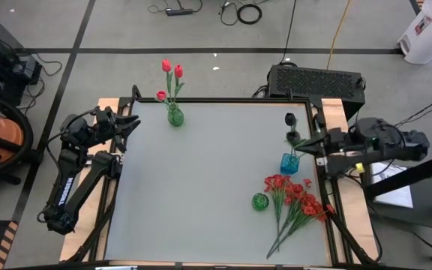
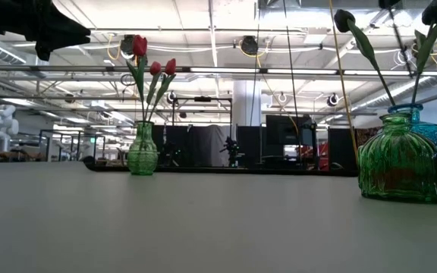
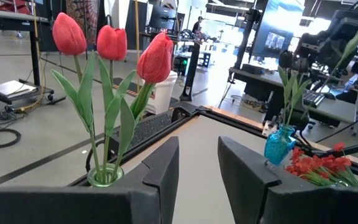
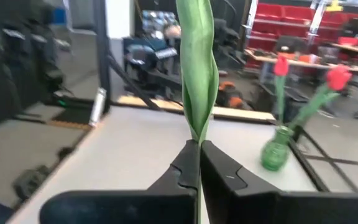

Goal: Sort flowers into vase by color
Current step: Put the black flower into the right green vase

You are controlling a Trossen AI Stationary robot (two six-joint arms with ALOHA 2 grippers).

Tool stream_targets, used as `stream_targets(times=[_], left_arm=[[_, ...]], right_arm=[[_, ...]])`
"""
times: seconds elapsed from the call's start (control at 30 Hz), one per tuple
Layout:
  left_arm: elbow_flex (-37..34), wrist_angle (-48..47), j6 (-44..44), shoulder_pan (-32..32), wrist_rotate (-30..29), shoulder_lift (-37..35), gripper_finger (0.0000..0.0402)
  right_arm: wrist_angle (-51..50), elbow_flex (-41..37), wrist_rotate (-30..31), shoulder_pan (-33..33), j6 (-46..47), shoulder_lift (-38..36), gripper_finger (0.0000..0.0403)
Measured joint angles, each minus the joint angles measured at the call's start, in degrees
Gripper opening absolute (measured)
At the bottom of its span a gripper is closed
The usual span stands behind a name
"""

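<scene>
Only the high view takes in the whole bench [image 1: 201, 187]: the blue vase [image 1: 289, 163] near its right edge, the round green vase [image 1: 259, 201] just in front of it, and the bunch of small red blossoms [image 1: 297, 196] lying flat beside that, stems trailing toward the bench's front edge. Far across from the blue vase, at the back left corner, stands the tall green vase [image 1: 175, 115] with three red tulips [image 1: 169, 75].

The right gripper [image 1: 311, 142] sits just behind the blue vase, its jaws pinched on the leafy green stem of a black tulip [image 4: 197, 68]. The right wrist view shows that grip close up, but the bud is cut off there; the high view shows a dark bud above the blue vase.

The left gripper [image 1: 130, 124] waits off the bench's left edge, well away from the blue vase, jaws partly apart and empty in its wrist view.

The low view shows ribbed, translucent glass on the green vases and two dark buds on thin stems.
</scene>
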Motion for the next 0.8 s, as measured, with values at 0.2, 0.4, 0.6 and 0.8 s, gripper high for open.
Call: stream_targets(times=[0.2,0.4,0.6,0.8], left_arm=[[0.00,0.00,0.00,0.00,0.00,0.00,0.0118],[0.00,0.00,0.00,-0.02,0.01,0.00,0.0118],[0.02,0.00,0.00,-0.02,0.00,0.00,0.0118],[0.00,0.00,0.00,-0.01,0.01,0.01,0.0118]], right_arm=[[1.03,0.00,11.12,6.45,-1.48,3.23,0.0000],[1.05,0.00,20.70,11.02,-1.47,4.21,0.0000],[1.79,0.00,28.48,15.62,-0.52,5.62,0.0000],[3.52,0.00,40.19,22.21,-0.52,8.58,0.0000]])
